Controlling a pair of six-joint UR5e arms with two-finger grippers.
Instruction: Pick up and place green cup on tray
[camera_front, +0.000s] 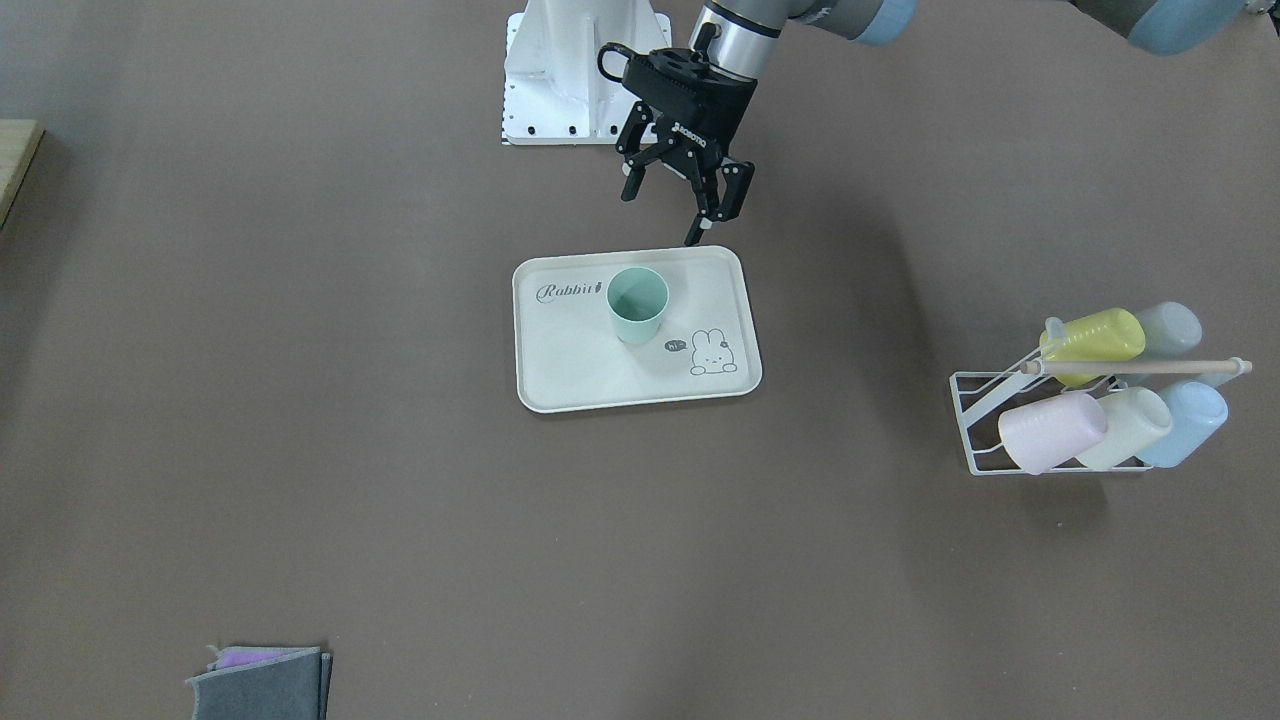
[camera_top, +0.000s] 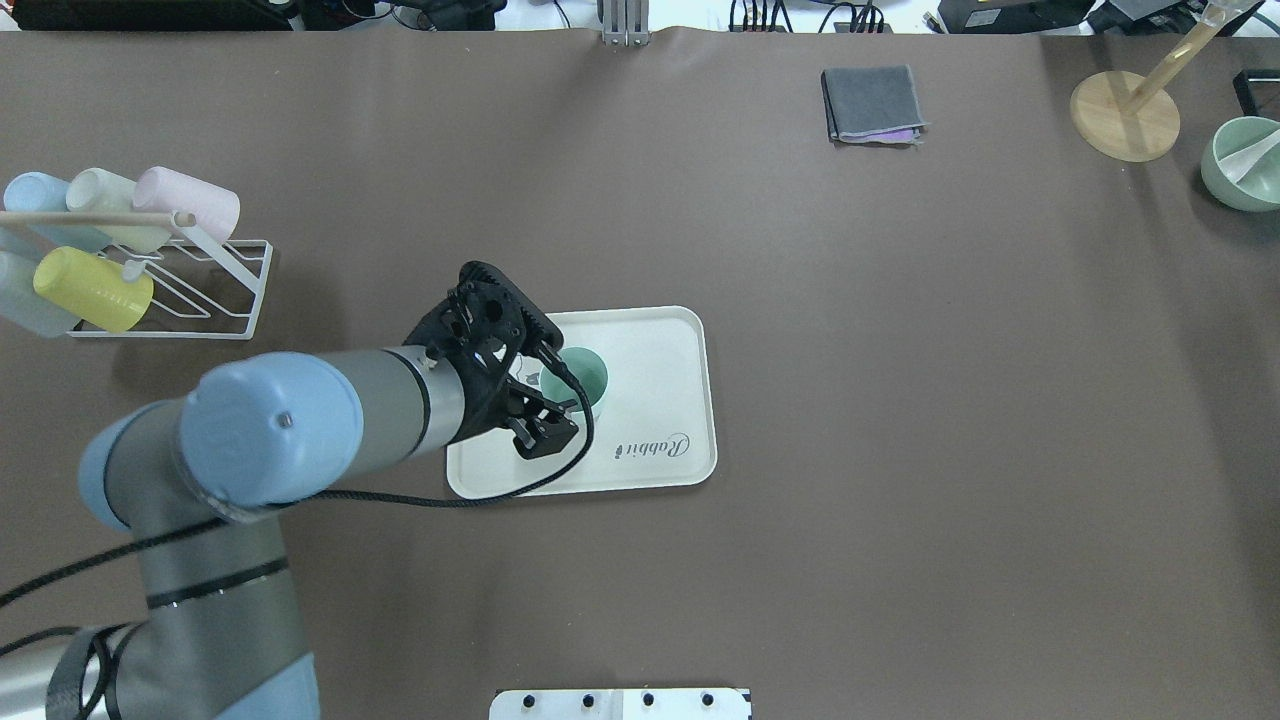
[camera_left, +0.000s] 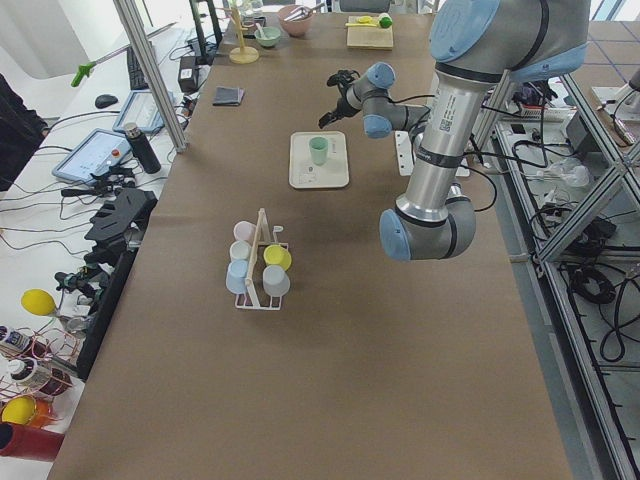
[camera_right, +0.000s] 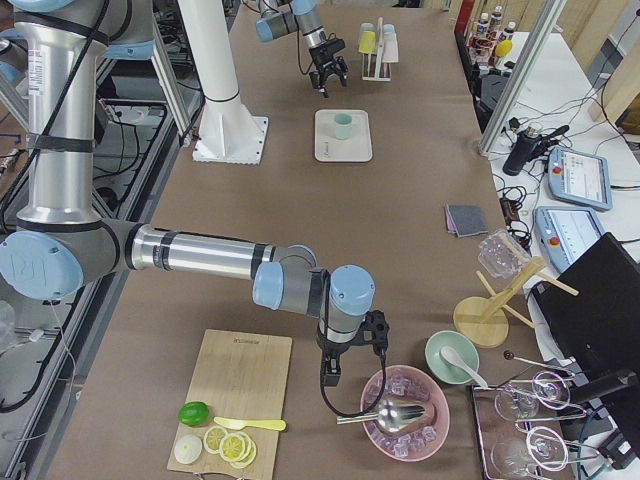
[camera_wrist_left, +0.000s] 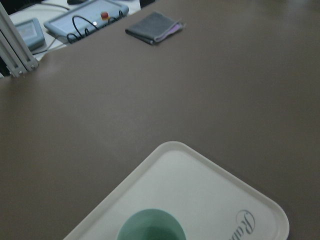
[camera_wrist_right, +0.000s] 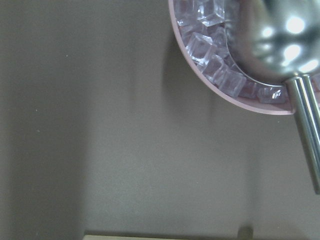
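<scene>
The green cup (camera_front: 637, 303) stands upright on the cream tray (camera_front: 570, 360), near the tray's middle and beside the "Rabbit" script. It also shows in the overhead view (camera_top: 584, 372) on the tray (camera_top: 660, 400), and at the bottom edge of the left wrist view (camera_wrist_left: 150, 228). My left gripper (camera_front: 668, 212) is open and empty. It hangs above the table just off the tray's robot-side edge, apart from the cup. My right gripper (camera_right: 338, 372) is far off, beside a pink bowl of ice; it is open.
A white wire rack (camera_front: 1000, 420) with several pastel cups stands on my left side. A folded grey cloth (camera_top: 872, 104) lies at the far side. A pink ice bowl (camera_right: 405, 410) with a metal scoop, a green bowl (camera_top: 1245, 165) and a cutting board (camera_right: 235, 395) lie at my right.
</scene>
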